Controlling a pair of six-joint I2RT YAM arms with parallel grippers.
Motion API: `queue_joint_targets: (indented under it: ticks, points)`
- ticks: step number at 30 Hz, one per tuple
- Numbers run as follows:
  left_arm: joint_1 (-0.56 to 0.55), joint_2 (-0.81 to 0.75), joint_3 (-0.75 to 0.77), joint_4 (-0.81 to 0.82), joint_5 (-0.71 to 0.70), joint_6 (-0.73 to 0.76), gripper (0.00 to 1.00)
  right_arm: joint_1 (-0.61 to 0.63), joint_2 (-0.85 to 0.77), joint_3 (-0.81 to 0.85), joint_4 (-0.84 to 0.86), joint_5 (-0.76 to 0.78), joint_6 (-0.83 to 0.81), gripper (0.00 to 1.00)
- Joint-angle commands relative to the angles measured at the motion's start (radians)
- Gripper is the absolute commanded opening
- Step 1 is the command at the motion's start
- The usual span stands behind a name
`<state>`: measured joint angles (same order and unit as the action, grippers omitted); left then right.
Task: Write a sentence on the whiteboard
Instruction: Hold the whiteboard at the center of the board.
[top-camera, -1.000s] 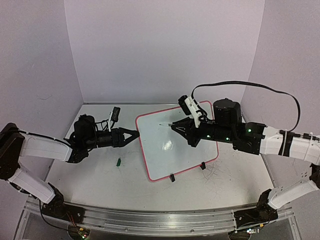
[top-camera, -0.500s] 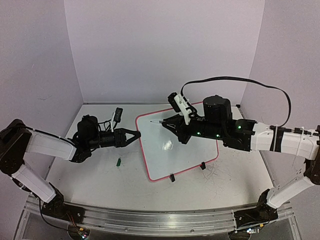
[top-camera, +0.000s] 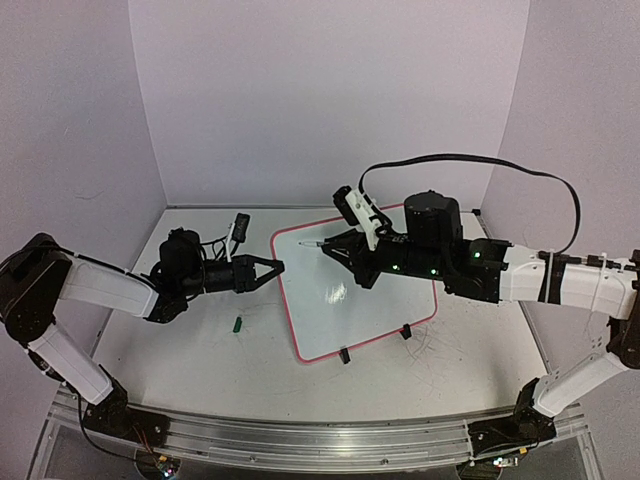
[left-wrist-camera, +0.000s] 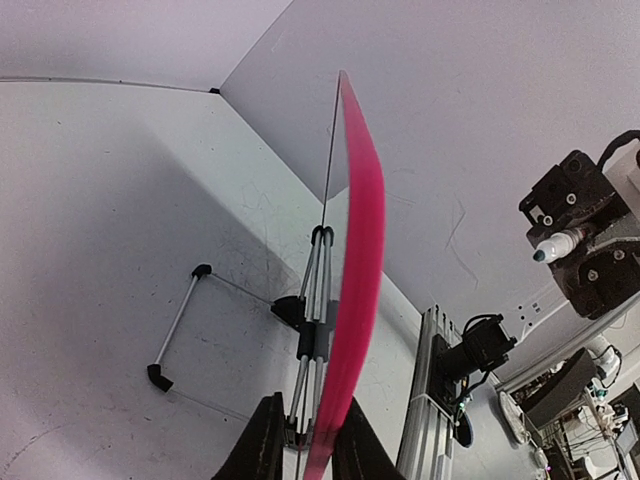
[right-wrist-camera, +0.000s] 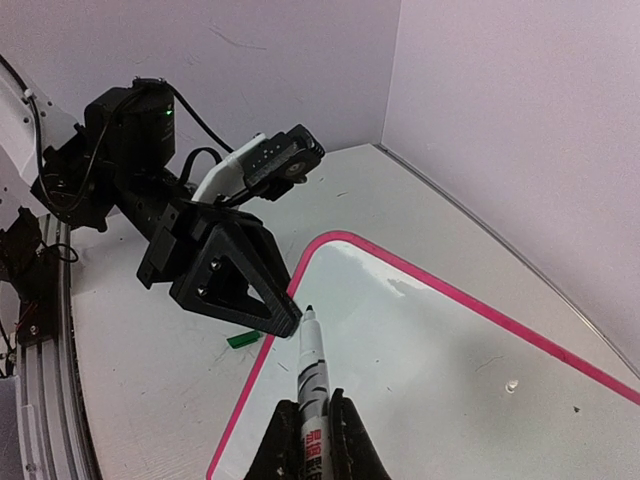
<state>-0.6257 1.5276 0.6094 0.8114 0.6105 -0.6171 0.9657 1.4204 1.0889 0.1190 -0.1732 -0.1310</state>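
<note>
Left gripper (top-camera: 272, 266): we logged it clamped over the left edge of the whiteboard (top-camera: 360, 310). Right gripper (right-wrist-camera: 305, 425): clenched on a marker (right-wrist-camera: 311, 365), tip by the board's upper left corner, contact unclear. Whiteboard: propped mid-tabletop (top-camera: 200, 360) on black feet (top-camera: 344, 354). Green cap (top-camera: 238, 323): nearby, left.

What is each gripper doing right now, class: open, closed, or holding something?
Left gripper: closed on the whiteboard, at its pink edge.
Right gripper: closed on the marker.
</note>
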Motion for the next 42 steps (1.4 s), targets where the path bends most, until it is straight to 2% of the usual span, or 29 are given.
queue_joint_targets:
  ticks: [1, 4, 13, 23, 27, 42]
  points:
    - [0.001, 0.011, 0.032, 0.045, 0.006, 0.036, 0.14, 0.007, -0.022, 0.012, 0.057, 0.007, -0.013, 0.00]
    - [0.001, 0.014, 0.029, 0.045, 0.008, 0.055, 0.08, 0.008, -0.008, 0.023, 0.056, 0.005, -0.013, 0.00]
    - [0.000, 0.027, 0.024, 0.045, 0.000, 0.095, 0.00, 0.007, 0.025, 0.053, 0.056, 0.010, -0.023, 0.00]
    - [0.000, 0.024, 0.026, 0.045, 0.001, 0.104, 0.00, 0.018, 0.033, 0.032, 0.063, 0.067, -0.023, 0.00]
    - [0.000, 0.028, 0.030, 0.045, 0.002, 0.105, 0.00, 0.024, 0.033, 0.025, 0.079, 0.046, -0.029, 0.00]
    - [-0.001, 0.022, 0.020, 0.045, 0.005, 0.108, 0.00, 0.050, 0.113, 0.072, 0.080, 0.079, -0.027, 0.00]
